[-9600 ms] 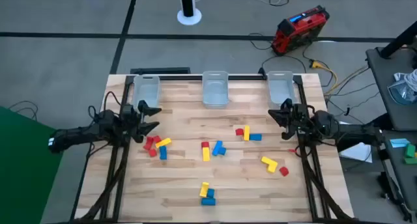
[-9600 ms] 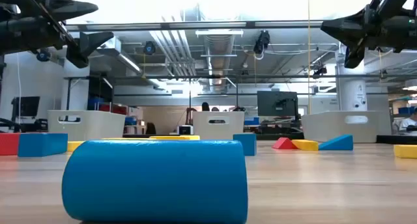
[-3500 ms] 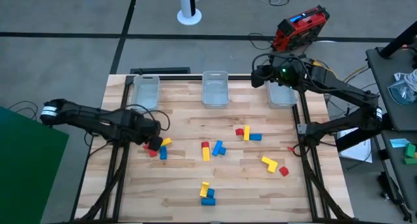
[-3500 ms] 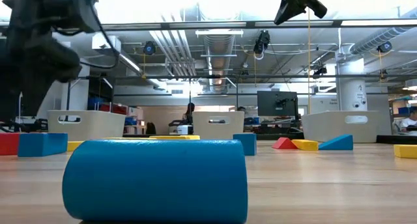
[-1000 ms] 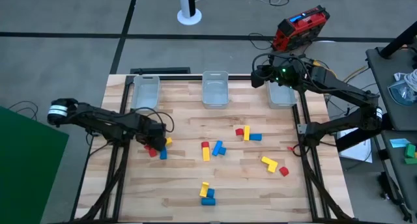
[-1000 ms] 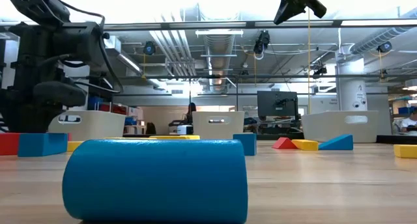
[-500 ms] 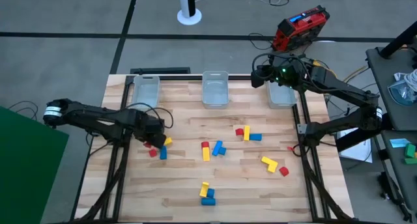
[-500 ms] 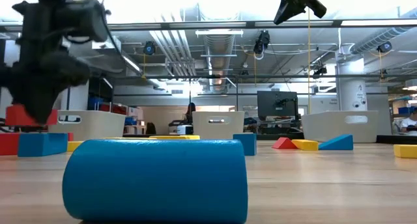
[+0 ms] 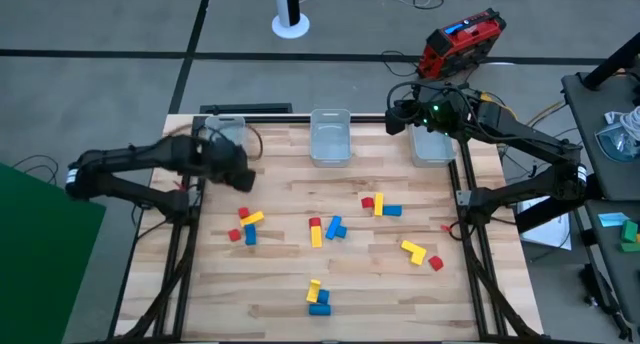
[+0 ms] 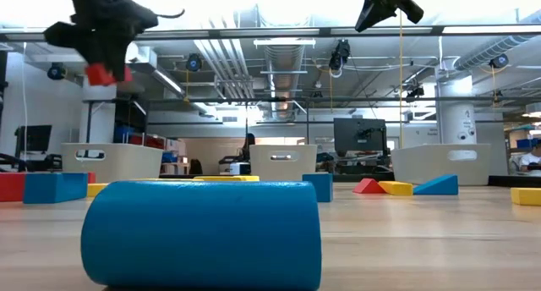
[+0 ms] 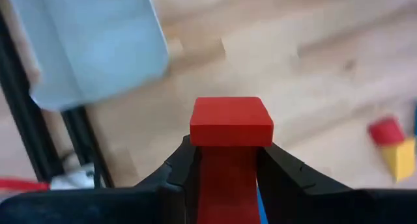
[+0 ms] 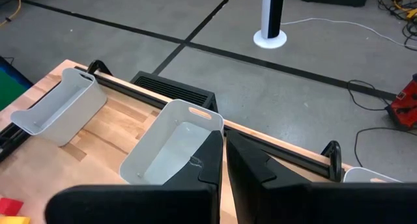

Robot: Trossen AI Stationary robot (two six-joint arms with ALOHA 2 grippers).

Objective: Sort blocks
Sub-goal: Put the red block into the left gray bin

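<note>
My left gripper [image 11: 228, 149] is shut on a red block [image 11: 231, 122] and hangs high over the table's far left [image 9: 240, 174], just in front of the left clear bin [image 9: 224, 139]. In the low view the red block [image 10: 100, 73] shows under the gripper, well above the table. My right gripper [image 12: 225, 152] is shut on nothing, raised over the far right [image 9: 392, 117], between the middle bin [image 9: 330, 136] and the right bin [image 9: 430, 134]. Several red, blue and yellow blocks [image 9: 325, 229] lie flat on the table. My left gripper pinches the red block between its two fingers, which press on two opposite sides [image 11: 199, 160] of it. The block's end [image 11: 231, 113] sticks out past the fingertips. The block is lifted clear of the table and hangs under the gripper [image 10: 100, 73].
Loose blocks lie in groups at the left [image 9: 245, 226], right of centre [image 9: 380, 204], the right [image 9: 415, 252] and the near middle [image 9: 318, 296]. A blue cylinder [image 10: 203, 233] fills the front of the low view. Black rails [image 9: 180, 234] run along both table sides.
My left gripper has risen from the block group at the left and gone toward the far edge, up to the left bin, staying shut on the red block. The block has been lifted clear of the table.
</note>
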